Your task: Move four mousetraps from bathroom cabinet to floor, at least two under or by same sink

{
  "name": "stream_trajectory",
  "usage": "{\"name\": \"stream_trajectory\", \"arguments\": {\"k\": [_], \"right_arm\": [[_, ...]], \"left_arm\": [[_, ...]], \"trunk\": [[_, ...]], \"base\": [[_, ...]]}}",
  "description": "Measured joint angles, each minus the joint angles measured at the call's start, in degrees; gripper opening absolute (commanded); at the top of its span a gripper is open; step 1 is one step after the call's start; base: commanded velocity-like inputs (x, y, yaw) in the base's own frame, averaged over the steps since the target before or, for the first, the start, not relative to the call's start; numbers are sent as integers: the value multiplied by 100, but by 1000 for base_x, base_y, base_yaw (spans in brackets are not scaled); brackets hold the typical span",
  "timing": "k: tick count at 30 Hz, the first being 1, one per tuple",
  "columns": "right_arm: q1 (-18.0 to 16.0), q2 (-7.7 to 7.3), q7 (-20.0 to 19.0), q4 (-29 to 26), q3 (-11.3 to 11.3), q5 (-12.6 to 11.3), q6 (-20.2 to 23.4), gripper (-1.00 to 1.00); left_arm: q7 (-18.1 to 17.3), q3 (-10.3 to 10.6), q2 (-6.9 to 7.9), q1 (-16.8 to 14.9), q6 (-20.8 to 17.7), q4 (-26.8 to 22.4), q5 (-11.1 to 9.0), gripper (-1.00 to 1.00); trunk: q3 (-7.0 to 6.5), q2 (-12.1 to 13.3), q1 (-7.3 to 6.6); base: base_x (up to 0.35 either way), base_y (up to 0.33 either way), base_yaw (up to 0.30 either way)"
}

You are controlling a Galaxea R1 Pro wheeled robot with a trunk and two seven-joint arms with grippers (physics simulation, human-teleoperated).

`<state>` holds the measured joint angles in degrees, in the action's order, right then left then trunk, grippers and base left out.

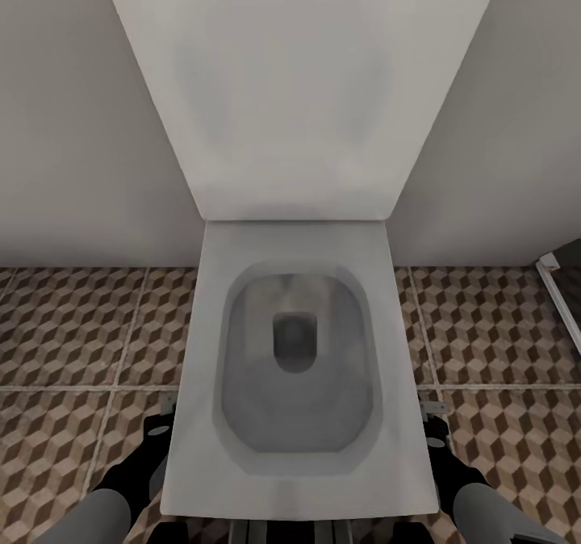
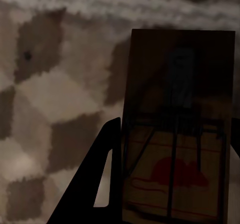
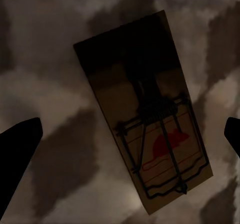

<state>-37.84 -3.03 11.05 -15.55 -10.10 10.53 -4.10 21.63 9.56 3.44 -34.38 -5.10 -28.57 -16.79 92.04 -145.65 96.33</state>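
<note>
Tiled floor (image 1: 73, 326) flanks the toilet (image 1: 294, 350). Our left gripper (image 2: 172, 134) clamps a trap (image 2: 180, 129); our right gripper (image 3: 130, 134), spread, may nudge its trap (image 3: 145, 109).

A smooth, faintly glossy toilet (image 1: 294, 350) is seen; each mousetrap (image 3: 145, 109) seems matt wood with dark wire, over matt patterned tiles (image 1: 73, 326).

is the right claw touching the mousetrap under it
Apart. In the right wrist view the right claw is spread wide, its fingers at the picture's edges, with patterned bathroom floor showing between each finger and the mousetrap.
</note>
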Motion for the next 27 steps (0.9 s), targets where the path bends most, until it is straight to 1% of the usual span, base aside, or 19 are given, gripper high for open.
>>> {"name": "stream_trajectory", "arguments": {"k": [13,14,15,27], "right_arm": [[0,0,-1,0,0,0,-1,100],[0,0,-2,0,-1,0,-2,100],[0,1,-7,-1,5,-2,-3,100],[0,1,-5,-1,5,-2,-5,100]], "left_arm": [[-17,26,26,2,-20,-23,-103,-100],[-18,28,28,2,-20,-24,-110,100],[30,13,33,4,-27,111,-128,100],[31,7,51,3,-27,118,-121,100]], "trunk": [[0,0,0],[0,0,0],[0,1,1],[0,1,1]], "base": [[0,0,0],[0,0,0],[0,0,0],[0,0,0]]}}
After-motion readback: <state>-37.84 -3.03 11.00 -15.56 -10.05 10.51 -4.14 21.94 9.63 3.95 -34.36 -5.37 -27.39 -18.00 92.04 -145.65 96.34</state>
